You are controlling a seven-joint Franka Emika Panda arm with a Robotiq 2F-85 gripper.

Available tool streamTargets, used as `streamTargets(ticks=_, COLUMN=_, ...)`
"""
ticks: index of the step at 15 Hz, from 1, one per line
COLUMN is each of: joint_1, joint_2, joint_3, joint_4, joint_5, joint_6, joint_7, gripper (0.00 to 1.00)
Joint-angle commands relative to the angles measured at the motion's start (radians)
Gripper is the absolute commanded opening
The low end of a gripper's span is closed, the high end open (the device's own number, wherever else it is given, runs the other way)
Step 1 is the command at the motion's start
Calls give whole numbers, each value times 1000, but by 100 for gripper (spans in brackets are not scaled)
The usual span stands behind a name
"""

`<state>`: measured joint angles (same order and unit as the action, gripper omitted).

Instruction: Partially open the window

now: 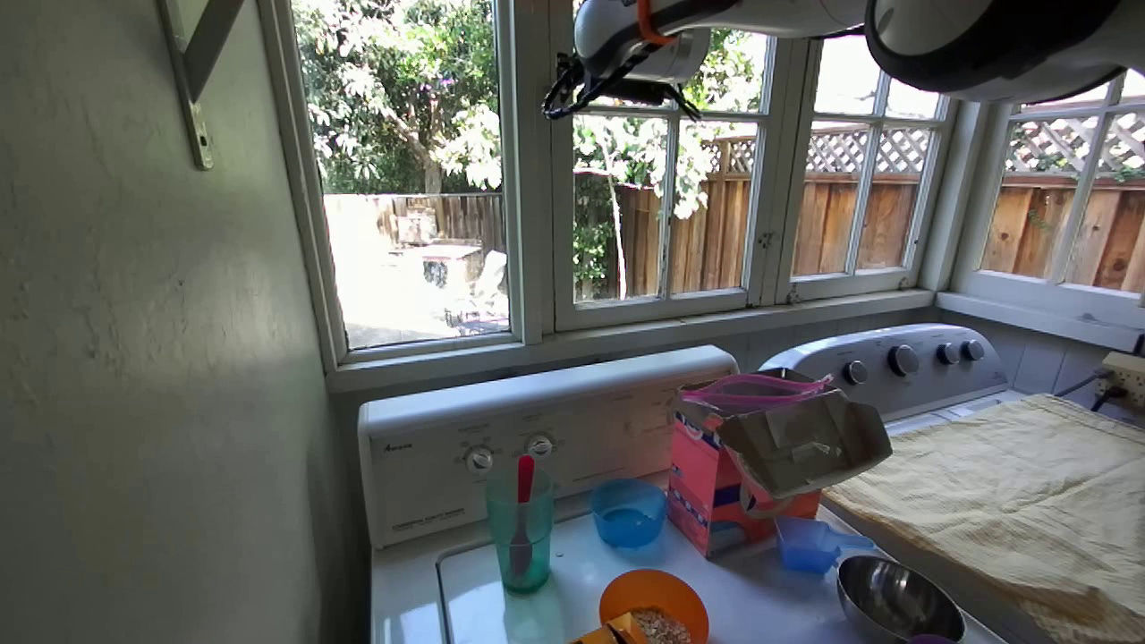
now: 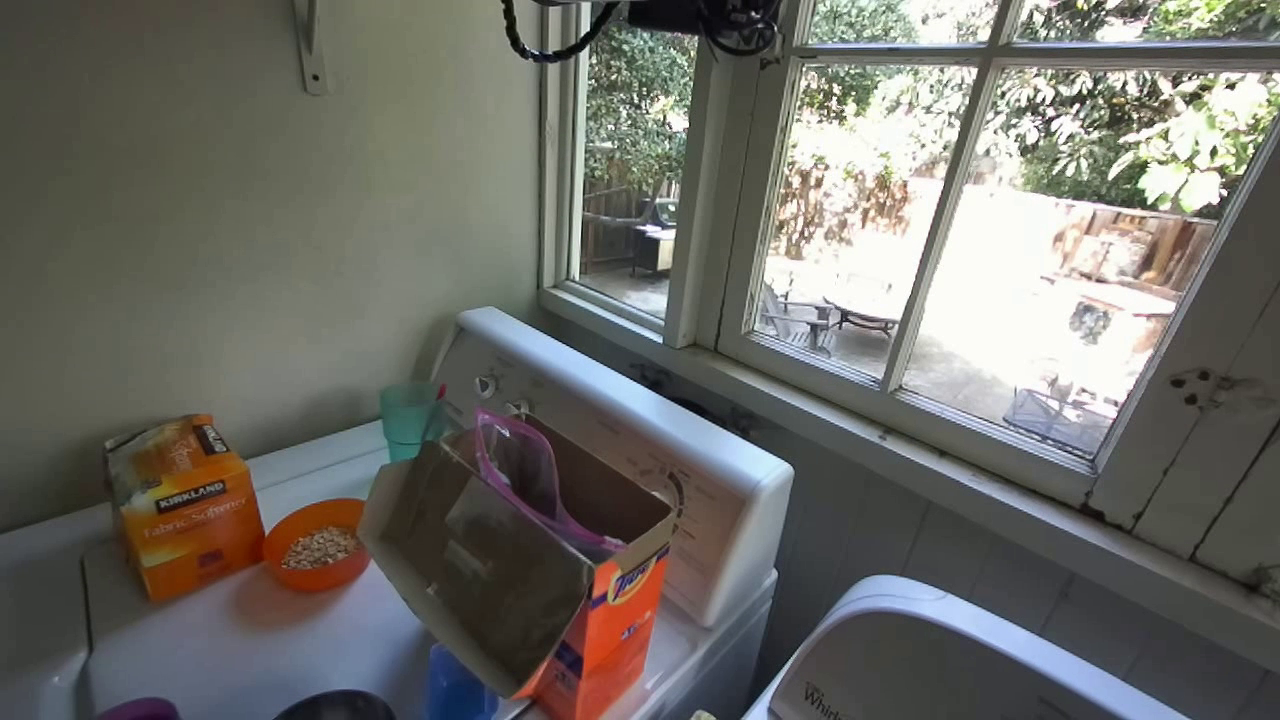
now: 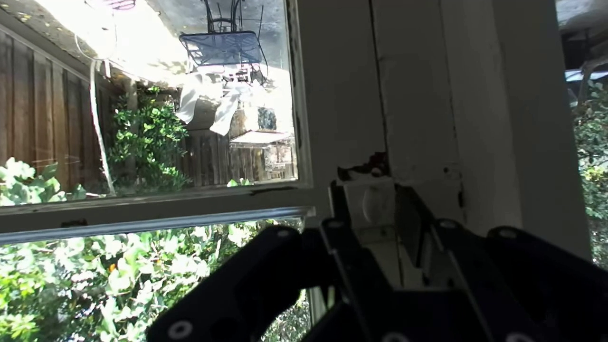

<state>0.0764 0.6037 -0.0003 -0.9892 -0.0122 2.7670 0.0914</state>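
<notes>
The window is a tall white-framed casement sash [image 1: 662,309]; leafy branches and a brown plank fence show through it. It is also in an exterior view [image 2: 890,395] and, upside down, on the left of the wrist view [image 3: 156,202]. It looks closed against its frame. In the wrist view a white-painted latch [image 3: 373,204] sits on its side stile. My gripper [image 3: 370,192] has its fingers apart, one on each side of the latch; I cannot tell whether they touch it. In an exterior view the gripper [image 1: 631,94] is before the sash's upper part; another cuts it off at the top edge [image 2: 740,30].
Below the window stands a white washer [image 1: 537,385] bearing an open orange detergent box [image 1: 707,483], a teal cup [image 1: 519,537], a blue bowl [image 1: 628,514] and an orange bowl [image 1: 653,595]. A wall bracket [image 1: 195,116] and wall are at the side. A wider pane [image 1: 407,224] adjoins the sash.
</notes>
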Motion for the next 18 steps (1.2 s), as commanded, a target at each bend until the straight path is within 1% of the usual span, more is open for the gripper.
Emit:
streamTargets(ticks=1, joint_1=4, joint_2=37, joint_3=-2, joint_4=47, joint_5=-6, joint_6=18, joint_7=-3, gripper=3)
streamTargets(ticks=2, joint_1=5, joint_2=40, joint_3=-4, joint_4=51, joint_5=-8, joint_6=19, joint_7=-2, gripper=0)
streamTargets(ticks=6, joint_1=6, joint_2=50, joint_3=-6, joint_4=67, joint_5=-8, joint_6=18, joint_7=-2, gripper=0)
streamTargets(ticks=9, joint_1=11, joint_2=41, joint_3=-20, joint_4=64, joint_5=-19, joint_6=-14, joint_7=4, gripper=0)
streamTargets(ticks=18, joint_1=10, joint_2=55, joint_3=5, joint_4=76, joint_5=-14, joint_6=-14, joint_7=-56, gripper=0)
